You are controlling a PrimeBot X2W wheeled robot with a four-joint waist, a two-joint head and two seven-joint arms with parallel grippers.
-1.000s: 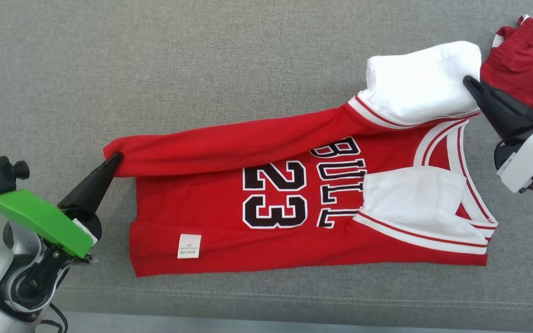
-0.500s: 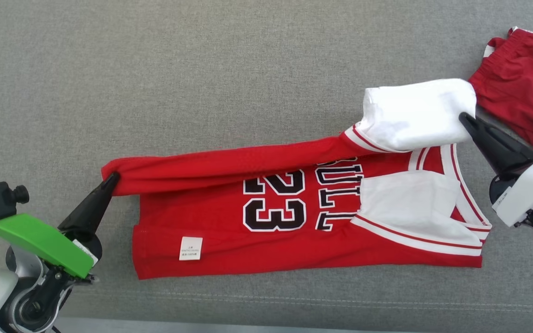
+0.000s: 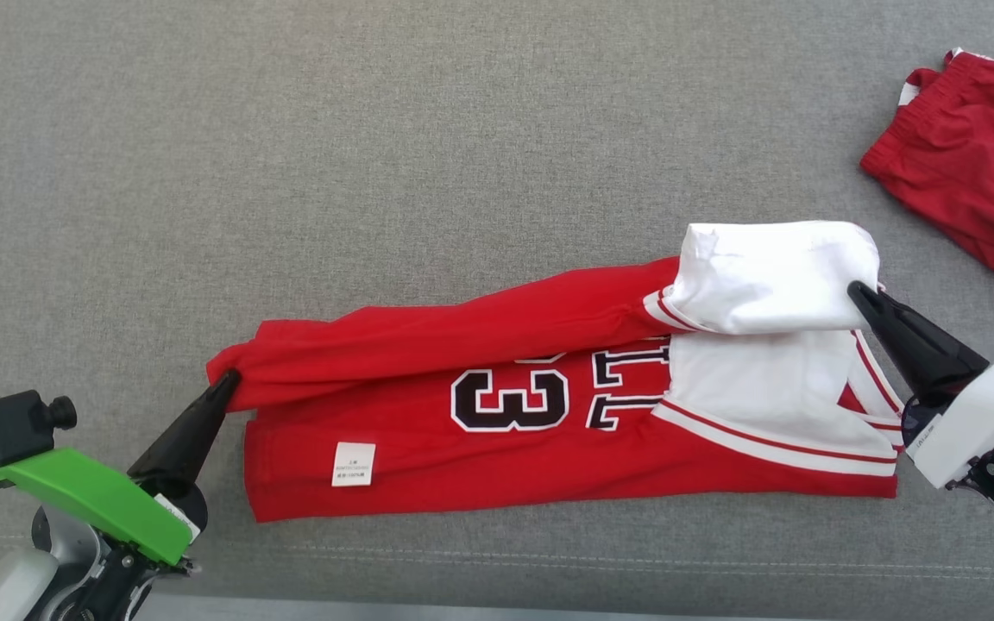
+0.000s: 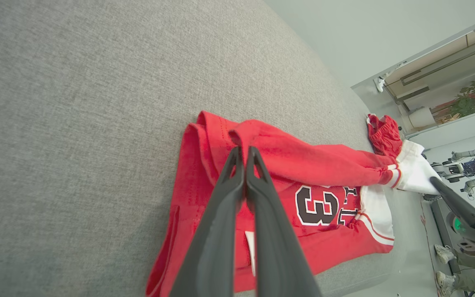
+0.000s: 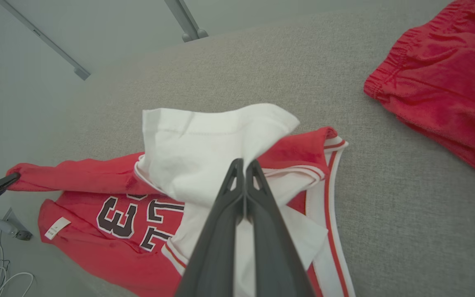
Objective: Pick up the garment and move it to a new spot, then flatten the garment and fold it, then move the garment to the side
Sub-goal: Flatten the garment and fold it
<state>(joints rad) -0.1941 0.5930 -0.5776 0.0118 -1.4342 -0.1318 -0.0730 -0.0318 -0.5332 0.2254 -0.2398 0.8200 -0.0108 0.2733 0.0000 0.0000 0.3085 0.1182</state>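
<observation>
Pinching the jersey at both ends: the left gripper was clamped on the red hem corner at the left, and the right gripper was clamped on the edge of the white sleeve at the right. The jersey lay lengthwise, left to right, on the grey cushion, close to its near edge, collar end to the right. Its far long edge was folded over toward the near side. That made a red band between the two grip points which covered the top of the lettering, leaving a "3" and part of the letters showing. The held sleeve stood raised over a second white sleeve lying flat. A white label sat near the left hem. Red shorts lay at the far right, apart from the jersey.
</observation>
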